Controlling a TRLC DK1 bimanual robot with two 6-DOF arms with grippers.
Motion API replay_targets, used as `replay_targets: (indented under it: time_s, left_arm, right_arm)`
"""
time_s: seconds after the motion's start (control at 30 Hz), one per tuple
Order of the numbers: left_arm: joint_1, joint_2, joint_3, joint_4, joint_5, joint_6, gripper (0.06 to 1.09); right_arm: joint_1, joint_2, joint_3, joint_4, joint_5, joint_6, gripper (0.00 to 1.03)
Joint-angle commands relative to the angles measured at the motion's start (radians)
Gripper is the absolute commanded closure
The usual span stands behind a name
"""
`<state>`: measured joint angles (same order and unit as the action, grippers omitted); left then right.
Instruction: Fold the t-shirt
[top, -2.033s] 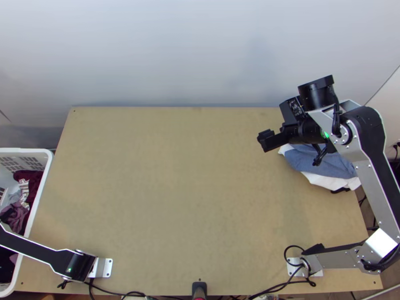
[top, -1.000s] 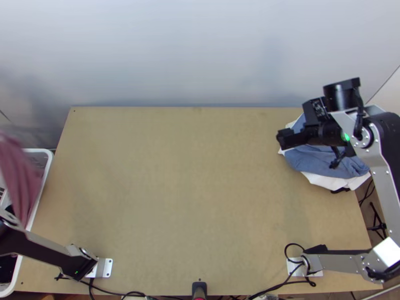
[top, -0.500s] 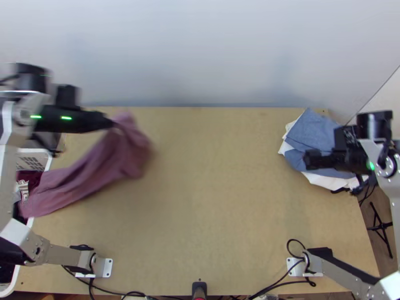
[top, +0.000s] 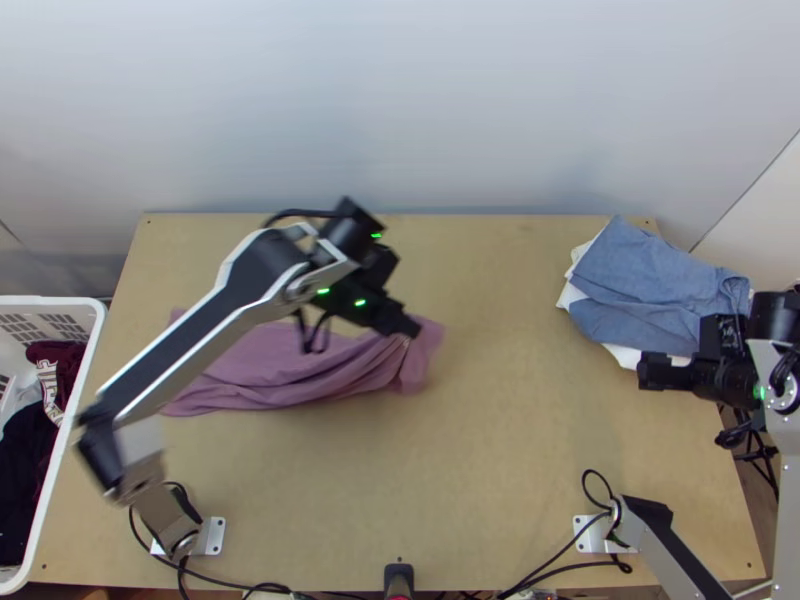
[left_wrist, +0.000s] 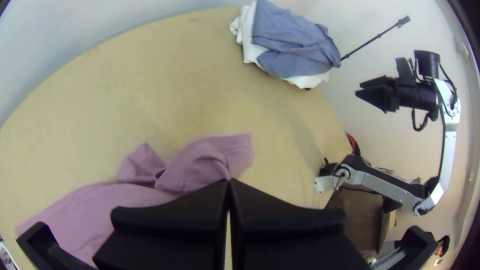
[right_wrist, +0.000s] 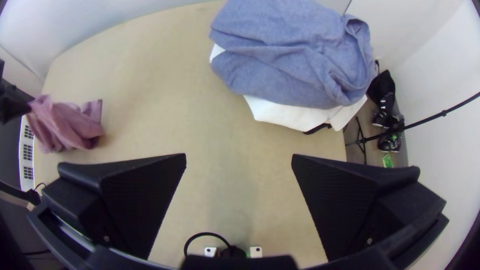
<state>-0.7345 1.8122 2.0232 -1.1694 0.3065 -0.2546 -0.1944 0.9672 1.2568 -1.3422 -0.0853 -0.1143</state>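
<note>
You have one mauve t-shirt (top: 275, 372) in your left gripper (top: 412, 328), well left of one blue cloth (top: 645, 290); your right gripper (top: 645, 371), wide, hangs near that cloth.

Top view: the lower links of the left arm (top: 128, 455) are blurred; the pink cloth (top: 290, 370) is partly hidden beneath that arm, its gripped bit covered by the left gripper (top: 412, 328). Basket (top: 76, 400) cut off by the left edge; right arm (top: 788, 500) by the right and bottom edges. White cloth (top: 627, 356) mostly covered by blue cloth (top: 640, 290).

Left wrist view: pink cloth partly hidden behind the fingers (left_wrist: 175, 212).

Right wrist view: dark item (right_wrist: 316, 129) under the white cloth, too little exposed to be identified.
</note>
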Motion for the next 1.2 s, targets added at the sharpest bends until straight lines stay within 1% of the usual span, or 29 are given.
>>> replay_targets:
  time_s: [0.0,0.03,0.13,0.23,0.27,0.3,0.33,0.37,0.43,0.47,0.5,0.57,0.6,0.73,0.87,1.0,1.1,1.17]
  left_arm:
    - [0.049,0.289,0.233,0.056,-0.081,-0.008,1.04]
    - [0.090,0.325,0.273,0.074,-0.087,-0.009,1.04]
    - [0.205,0.363,0.284,0.162,-0.127,-0.008,1.04]
    - [0.300,0.384,0.267,0.162,-0.135,0.000,1.04]
    - [0.326,0.386,0.247,0.162,-0.135,-0.002,1.01]
    - [0.351,0.386,0.226,0.159,-0.135,-0.003,0.96]
    - [0.371,0.386,0.207,0.152,-0.135,-0.005,0.86]
    - [0.386,0.388,0.192,0.142,-0.135,-0.006,0.72]
    - [0.403,0.394,0.178,0.113,-0.135,-0.008,0.60]
    - [0.409,0.397,0.177,0.102,-0.135,-0.006,0.49]
    - [0.414,0.397,0.177,0.093,-0.135,-0.005,0.35]
    - [0.425,0.392,0.181,0.083,-0.135,-0.008,0.16]
    - [0.431,0.384,0.184,0.082,-0.135,-0.014,0.10]
    - [0.460,0.326,0.184,0.033,-0.135,-0.017,0.10]
    - [0.475,0.217,0.129,-0.076,-0.153,0.043,0.10]
    - [0.475,0.055,-0.050,-0.093,-0.270,0.143,0.10]
    - [0.484,-0.045,-0.173,-0.147,-0.313,0.202,0.11]
    - [0.492,-0.116,-0.258,-0.161,-0.362,0.221,0.11]
  right_arm:
    - [-0.034,-0.025,-0.086,0.000,-0.054,-0.058,0.05]
    - [-0.031,-0.019,-0.088,0.000,-0.064,-0.065,0.05]
    - [-0.019,0.007,-0.088,0.000,-0.085,-0.082,0.05]
    - [0.027,0.045,-0.082,0.002,-0.099,-0.082,0.05]
    - [0.044,0.059,-0.083,0.002,-0.103,-0.082,0.05]
    - [0.066,0.076,-0.086,0.003,-0.108,-0.081,0.05]
    - [0.090,0.090,-0.086,0.005,-0.116,-0.081,0.04]
    - [0.122,0.105,-0.088,0.011,-0.117,-0.074,0.04]
    - [0.181,0.143,-0.083,0.026,-0.128,-0.054,0.04]
    - [0.208,0.163,-0.079,0.034,-0.136,-0.053,0.04]
    - [0.237,0.188,-0.071,0.037,-0.145,-0.053,0.04]
    - [0.296,0.237,-0.043,0.041,-0.159,-0.053,0.04]
    - [0.325,0.265,-0.025,0.044,-0.165,-0.053,0.04]
    - [0.417,0.389,0.066,0.052,-0.199,-0.067,0.04]
    - [0.484,0.519,0.165,0.110,-0.218,-0.073,0.05]
    - [0.543,0.679,0.291,0.155,-0.237,-0.068,0.05]
    - [0.598,0.788,0.383,0.196,-0.246,-0.064,0.06]
    - [0.628,0.857,0.447,0.215,-0.251,-0.064,0.07]
